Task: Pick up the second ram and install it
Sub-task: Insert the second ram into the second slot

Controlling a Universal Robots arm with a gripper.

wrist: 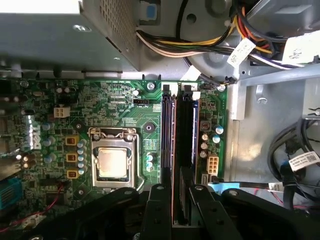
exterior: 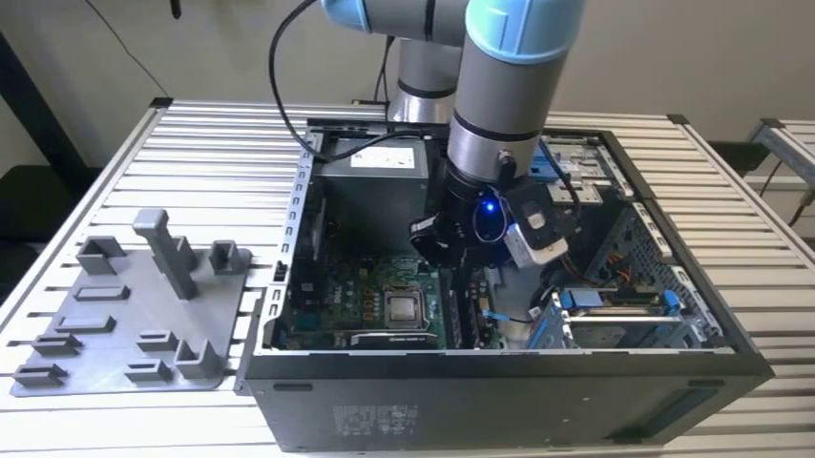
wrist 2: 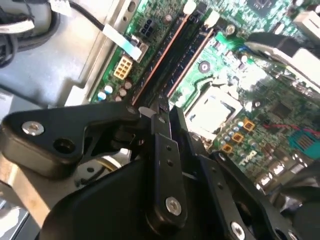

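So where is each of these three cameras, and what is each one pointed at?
Exterior view: off the arm, above the table, looking down into the open computer case; the arm and gripper show.
First wrist view: rides on the arm, facing the green board; gripper shows.
Second wrist view: rides on the arm, slanted along the memory slots; gripper shows.
Both wrist views share board, slots and gripper.

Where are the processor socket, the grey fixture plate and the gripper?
processor socket [wrist: 112, 162]: first wrist view, on its metal lid.
grey fixture plate [exterior: 121, 324]: exterior view, on its flat base.
gripper [wrist: 175, 192]: first wrist view, between its fingertips over the memory slots.
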